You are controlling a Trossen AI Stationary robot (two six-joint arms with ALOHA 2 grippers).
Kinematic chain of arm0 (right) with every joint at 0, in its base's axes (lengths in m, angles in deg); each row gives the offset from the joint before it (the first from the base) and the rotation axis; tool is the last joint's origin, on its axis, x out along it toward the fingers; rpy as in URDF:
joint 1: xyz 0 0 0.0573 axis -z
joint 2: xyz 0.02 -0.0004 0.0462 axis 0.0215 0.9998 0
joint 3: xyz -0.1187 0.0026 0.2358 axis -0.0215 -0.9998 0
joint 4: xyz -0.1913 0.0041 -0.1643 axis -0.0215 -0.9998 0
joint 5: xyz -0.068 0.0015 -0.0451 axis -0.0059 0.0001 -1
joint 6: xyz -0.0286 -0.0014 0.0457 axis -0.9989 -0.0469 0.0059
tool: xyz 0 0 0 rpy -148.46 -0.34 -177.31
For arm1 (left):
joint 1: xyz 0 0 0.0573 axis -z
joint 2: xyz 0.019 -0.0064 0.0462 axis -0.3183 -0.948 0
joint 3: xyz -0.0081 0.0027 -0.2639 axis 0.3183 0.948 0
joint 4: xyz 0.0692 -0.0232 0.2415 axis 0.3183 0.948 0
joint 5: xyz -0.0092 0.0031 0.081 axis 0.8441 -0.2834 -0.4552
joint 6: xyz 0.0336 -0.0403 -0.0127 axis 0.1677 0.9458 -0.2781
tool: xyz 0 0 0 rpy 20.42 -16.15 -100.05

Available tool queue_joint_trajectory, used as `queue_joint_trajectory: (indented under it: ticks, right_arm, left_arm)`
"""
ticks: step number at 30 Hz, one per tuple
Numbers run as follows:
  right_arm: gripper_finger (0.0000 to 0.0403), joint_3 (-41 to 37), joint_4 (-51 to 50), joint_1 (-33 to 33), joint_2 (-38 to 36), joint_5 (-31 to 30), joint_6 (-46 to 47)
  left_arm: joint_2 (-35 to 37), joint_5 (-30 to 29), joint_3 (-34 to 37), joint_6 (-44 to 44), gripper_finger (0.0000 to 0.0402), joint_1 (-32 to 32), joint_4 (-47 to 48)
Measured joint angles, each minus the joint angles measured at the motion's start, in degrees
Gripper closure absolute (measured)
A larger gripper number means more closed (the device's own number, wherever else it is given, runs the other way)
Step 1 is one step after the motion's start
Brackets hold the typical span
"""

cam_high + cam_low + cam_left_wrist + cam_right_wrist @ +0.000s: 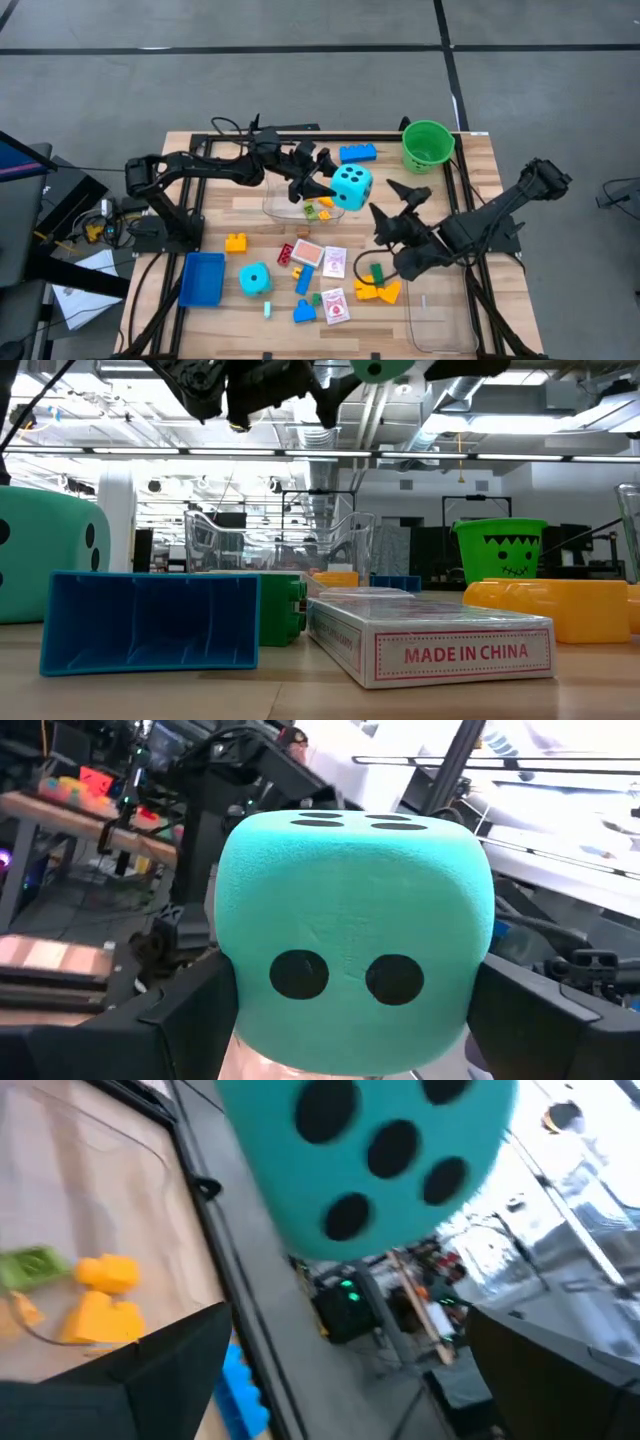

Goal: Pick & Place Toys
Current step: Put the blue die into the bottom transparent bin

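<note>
Holding a big teal foam dice with black dots (351,186) between its two dark fingers, the left gripper (322,187) hangs over a clear plastic tub (283,205) near the back of the pale wooden slat table (215,215). The right gripper (392,203) sits just beside the dice with its fingers spread wide and nothing in them. A second teal dice (255,279) rests near the front, beside a blue plastic tray (202,279). Small bricks lie around it: a yellow one (236,242), a long blue one (358,153) at the back, and chunky yellow pieces (378,291). White-and-red picture cards (335,305) lie flat among them. A green plastic bucket with a monster face (428,145) stands at the back corner. Another clear tub (441,320) sits at the front right. Grey floor is all around the table. Looking level across the table, the room behind has bright ceiling lights (420,456) and pipes.
</note>
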Motion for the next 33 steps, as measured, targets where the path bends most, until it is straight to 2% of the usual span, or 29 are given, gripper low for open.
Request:
queue_joint_trajectory:
  ticks: [7,12,18,22,27,33]
  right_arm:
    - [0.0004,0.0,8.9,-3.4,-1.7,1.8,-9.1]
    - [0.0003,0.0,19.4,-3.7,-2.5,10.9,-21.0]
    - [0.0003,0.0,27.8,-1.1,-2.5,16.6,-33.8]
    - [0.0003,0.0,29.9,-1.0,-2.5,16.8,-37.7]
    - [0.0003,0.0,32.5,-3.9,-2.4,17.7,-40.5]
    - [0.0003,0.0,33.0,-6.0,-2.4,18.6,-41.1]
  left_arm:
    - [0.1,-0.1,0.0,-0.7,0.0076,0.4,0.3]
    - [0.1,0.5,0.0,-0.7,0.0076,2.3,0.3]
    - [0.3,3.0,0.1,-0.8,0.0075,3.9,-0.8]
    - [0.3,3.2,0.1,0.0,0.0075,4.1,-0.8]
    - [0.3,3.3,0.0,0.2,0.0075,4.0,-0.4]
    - [0.0,2.4,0.1,0.4,0.0075,4.4,0.2]
